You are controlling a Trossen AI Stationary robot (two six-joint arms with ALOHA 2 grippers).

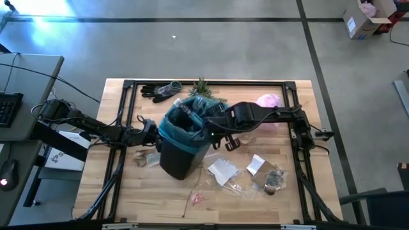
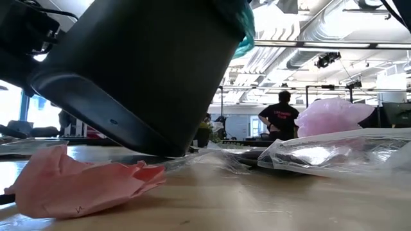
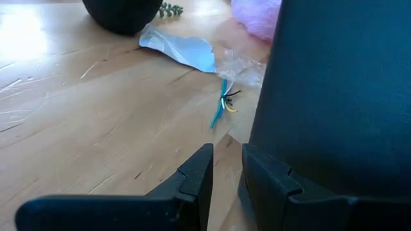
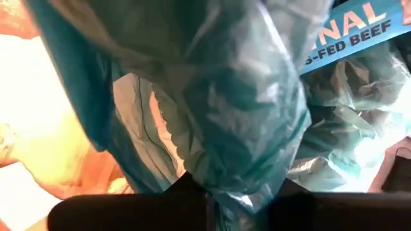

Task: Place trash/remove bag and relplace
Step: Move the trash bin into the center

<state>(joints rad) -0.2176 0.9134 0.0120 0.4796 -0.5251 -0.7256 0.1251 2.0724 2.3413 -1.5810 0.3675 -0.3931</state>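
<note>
A black bin point(image 1: 182, 150) stands tilted at the table's middle, resting on its bottom edge point(image 2: 164, 151). The teal bag point(image 1: 176, 124) lines its mouth. My right gripper point(image 1: 218, 124) reaches in from the right over the bin's mouth and is shut on the bag point(image 4: 250, 96). My left gripper point(image 1: 151, 129) is at the bin's left side, with only a narrow gap between its fingers point(image 3: 226, 176), next to the bin's wall point(image 3: 334, 96). White paper scraps point(image 1: 223, 169), clear wrappers point(image 1: 238, 186) and a brownish lump point(image 1: 275, 182) lie to the right of the bin. My left gripper comes in level from the table's left, and the outer side of one finger point(image 3: 270, 183) lies against the bin's lower wall point(image 3: 292, 128). Nothing is between the fingers. The bin leans, its bottom edge on the table. My right gripper pinches a bunched fold of the bag point(image 4: 221, 183), several layers thick, between its two fingers at the bin's mouth. It comes from the table's right, over the rim. The film spreads out wrinkled from the fingers, and the rest stays in the bin.
Dark gloves point(image 1: 160, 89) and a small green plant point(image 1: 202, 89) lie at the far edge, a pale pink bag point(image 1: 269, 101) at the far right. A pink scrap point(image 2: 77, 186) lies near the front edge, and crumpled paper point(image 1: 147, 158) lies left of the bin. A person point(image 2: 280, 115) stands far behind.
</note>
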